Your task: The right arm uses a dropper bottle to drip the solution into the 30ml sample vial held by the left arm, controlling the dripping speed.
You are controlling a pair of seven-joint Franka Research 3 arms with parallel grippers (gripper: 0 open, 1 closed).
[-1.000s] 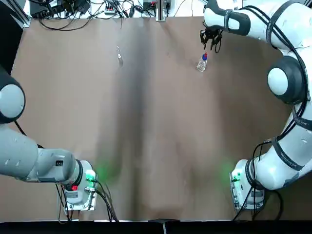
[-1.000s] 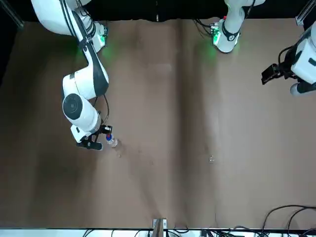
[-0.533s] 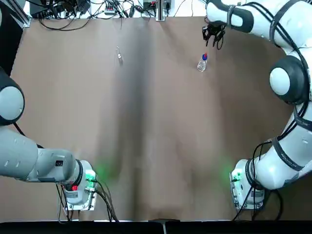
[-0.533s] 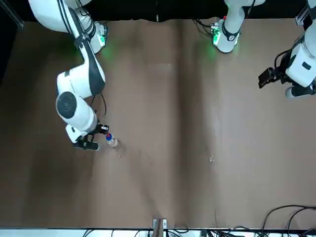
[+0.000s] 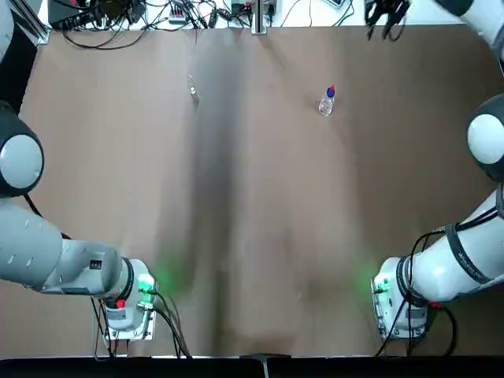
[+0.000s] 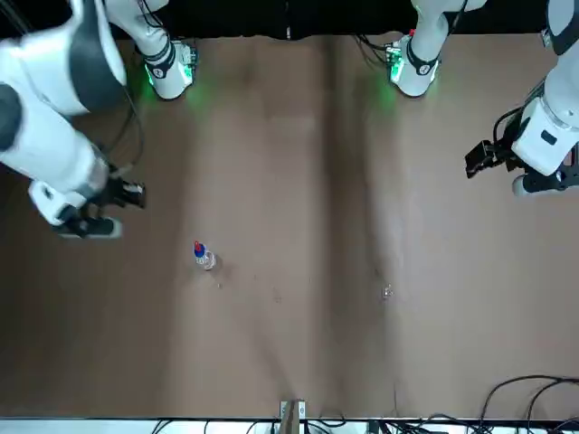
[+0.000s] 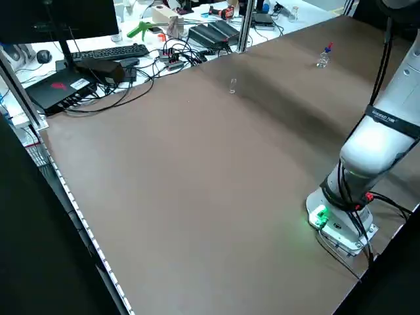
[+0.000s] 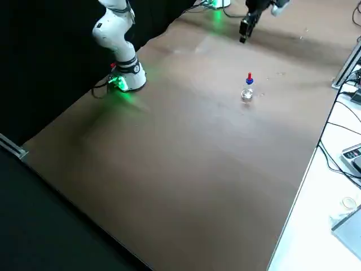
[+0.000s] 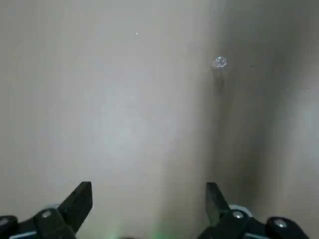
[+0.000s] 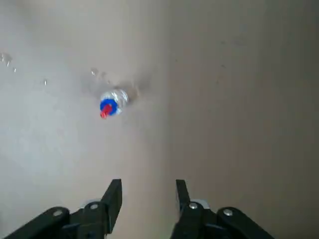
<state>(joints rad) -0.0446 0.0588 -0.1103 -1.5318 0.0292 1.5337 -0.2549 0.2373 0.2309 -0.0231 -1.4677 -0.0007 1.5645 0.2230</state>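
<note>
Front view, nearest first: the vial (image 6: pixel 387 292) stands on the table (image 6: pixel 298 344), well apart from the bottle (image 6: pixel 205 258), upright and colourless all over. Farther back, the right gripper (image 6: pixel 134 210) hangs over the table at the view's left side, fingers wide apart, empty. The left gripper (image 6: pixel 472 161) hovers at the view's right side, also spread wide, empty.

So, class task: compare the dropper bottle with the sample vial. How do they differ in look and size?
The dropper bottle has a blue collar and red top; the sample vial is colourless all over.
The dropper bottle is larger, while the sample vial is the smaller.
Both have clear bodies, and both are on the table, outside either gripper.
</note>
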